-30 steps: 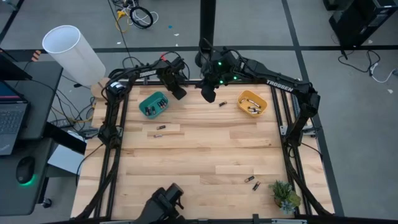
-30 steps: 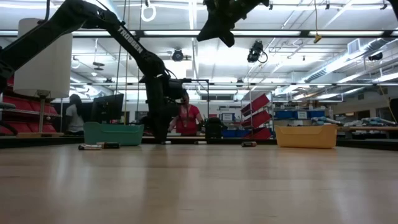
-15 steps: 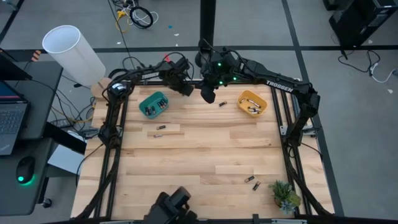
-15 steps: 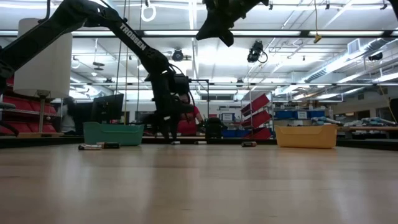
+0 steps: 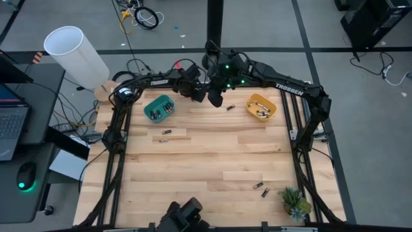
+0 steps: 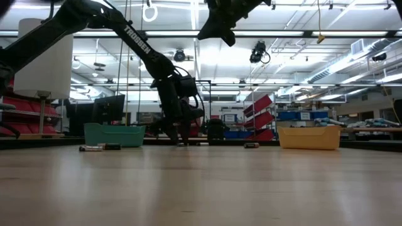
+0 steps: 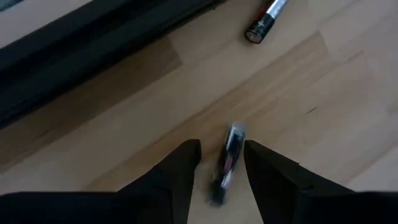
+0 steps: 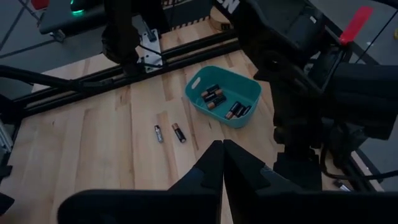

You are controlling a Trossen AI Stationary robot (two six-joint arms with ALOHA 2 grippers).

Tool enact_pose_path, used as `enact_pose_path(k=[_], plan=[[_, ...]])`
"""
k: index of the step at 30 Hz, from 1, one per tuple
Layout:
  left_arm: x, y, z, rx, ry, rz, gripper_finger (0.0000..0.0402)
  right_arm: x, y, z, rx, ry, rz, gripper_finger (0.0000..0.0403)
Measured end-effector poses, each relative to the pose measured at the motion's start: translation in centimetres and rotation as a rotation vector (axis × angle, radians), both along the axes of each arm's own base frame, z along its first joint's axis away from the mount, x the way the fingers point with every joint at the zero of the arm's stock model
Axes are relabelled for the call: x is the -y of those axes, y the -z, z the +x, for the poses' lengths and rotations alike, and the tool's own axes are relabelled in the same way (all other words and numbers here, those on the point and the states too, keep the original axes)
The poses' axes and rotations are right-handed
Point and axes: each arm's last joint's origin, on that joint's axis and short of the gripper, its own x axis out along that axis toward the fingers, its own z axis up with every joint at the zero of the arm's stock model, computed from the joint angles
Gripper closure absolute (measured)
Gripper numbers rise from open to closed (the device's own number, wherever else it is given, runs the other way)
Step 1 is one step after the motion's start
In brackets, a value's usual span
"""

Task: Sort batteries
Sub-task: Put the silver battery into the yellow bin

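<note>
Two fingers straddle a battery at the tabletop's far edge

One slim battery (image 7: 227, 163) lies on the wooden tabletop (image 5: 212, 154) between the left gripper's (image 7: 221, 167) parted jaws, not clamped. Another battery (image 7: 267, 18) lies nearby. The right gripper (image 8: 222, 163) hovers high, jaws together, empty. Several batteries sit in the teal bin (image 5: 159, 107); others fill the orange bin (image 5: 261, 106).

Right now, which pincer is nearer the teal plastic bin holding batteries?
Left. The left pincer sits low just beside the teal plastic bin; the right pincer is raised, farther toward the orange side.
</note>
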Motion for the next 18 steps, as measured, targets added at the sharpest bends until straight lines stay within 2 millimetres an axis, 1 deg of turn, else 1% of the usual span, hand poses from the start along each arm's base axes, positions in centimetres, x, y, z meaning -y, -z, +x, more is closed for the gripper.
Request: enact_pose_path(k=[2, 9, 12, 16, 17, 18], plan=[[-0.12, 0.43, 0.0, 0.002, 0.007, -0.019, 0.0254, 0.01, 0.0, 0.0, 0.0, 0.0, 0.0, 0.0384], [0.23, 0.67, 0.13, -0.028, 0.073, -0.006, 0.0282, 0.03, 0.0, -0.01, 0.0, -0.001, -0.001, 0.0394], [0.33, 0.75, 0.05, -0.039, 0.116, -0.01, 0.0313, 0.02, 0.0, -0.01, -0.001, -0.002, -0.002, 0.039], [0.58, 0.83, 0.08, -0.042, 0.204, -0.013, 0.0368, 0.02, 0.02, -0.02, -0.002, -0.002, -0.002, 0.0383], [0.62, 0.84, 0.08, -0.042, 0.222, -0.014, 0.0379, 0.02, 0.03, -0.03, -0.003, -0.001, -0.001, 0.0382], [0.65, 0.88, 0.08, -0.039, 0.225, -0.019, 0.0381, 0.01, 0.05, -0.04, -0.006, -0.002, 0.0, 0.0383]])
